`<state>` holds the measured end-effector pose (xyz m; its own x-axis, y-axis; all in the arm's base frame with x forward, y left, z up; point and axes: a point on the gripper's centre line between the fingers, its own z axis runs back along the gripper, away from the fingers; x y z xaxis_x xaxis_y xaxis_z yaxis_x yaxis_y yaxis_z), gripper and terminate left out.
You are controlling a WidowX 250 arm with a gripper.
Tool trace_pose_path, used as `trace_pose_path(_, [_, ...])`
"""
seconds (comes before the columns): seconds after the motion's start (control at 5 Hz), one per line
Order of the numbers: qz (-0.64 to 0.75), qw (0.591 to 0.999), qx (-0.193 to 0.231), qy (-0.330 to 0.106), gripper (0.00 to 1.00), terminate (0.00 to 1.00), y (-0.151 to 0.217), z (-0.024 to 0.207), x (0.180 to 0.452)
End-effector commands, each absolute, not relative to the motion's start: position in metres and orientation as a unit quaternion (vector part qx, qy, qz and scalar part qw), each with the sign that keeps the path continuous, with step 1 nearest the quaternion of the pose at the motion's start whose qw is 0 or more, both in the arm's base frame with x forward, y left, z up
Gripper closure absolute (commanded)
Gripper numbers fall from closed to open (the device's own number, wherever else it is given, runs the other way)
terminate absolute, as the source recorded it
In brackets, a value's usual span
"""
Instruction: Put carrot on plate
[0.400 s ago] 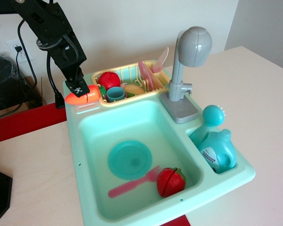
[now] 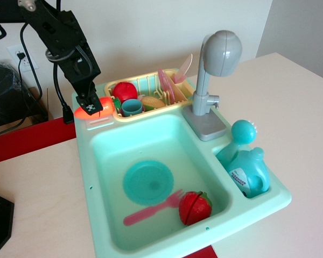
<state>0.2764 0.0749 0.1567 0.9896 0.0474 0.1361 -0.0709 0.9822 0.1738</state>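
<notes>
The claw (image 2: 89, 105) is up at the back left corner of the toy sink (image 2: 86, 161), and it has its fingers open at the carrot (image 2: 95, 108), not yet closed on the orange body. The carrot lies roughly level, narrow orange end pointing left, green tip pointing right toward the yellow drying rack (image 2: 145, 80). It sits right over the sink's rear rim; whether it's touching the ledge or just clear of it, I can't tell.

Now the grasp. The plate (image 2: 148, 183) waits flat on the basin floor, well apart from the claw, forward and to the right. To do this well, I'd say close on the carrot first, lift enough to clear the sink wall, then swing forward over the basin and come down over the plate's middle, not its edge.

Watch the neighbours: the pink fork (image 2: 151, 209) lies just beside the plate's front rim, and the red strawberry toy (image 2: 194, 207) sits near it to the right. A low, centred release should keep that round carrot from rolling off the raised rim.
</notes>
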Motion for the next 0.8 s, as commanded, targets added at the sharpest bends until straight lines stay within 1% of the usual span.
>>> trace_pose_path(0.0, [0.038,0.991,0.102,-0.073,0.00,0.00,0.086,0.159,0.282])
trace_pose_path(0.4, [0.038,0.994,0.097,-0.044,0.00,0.00,0.091,0.137,0.281])
trace_pose_path(0.6, [0.037,0.994,0.097,-0.042,0.00,0.00,0.091,0.132,0.282])
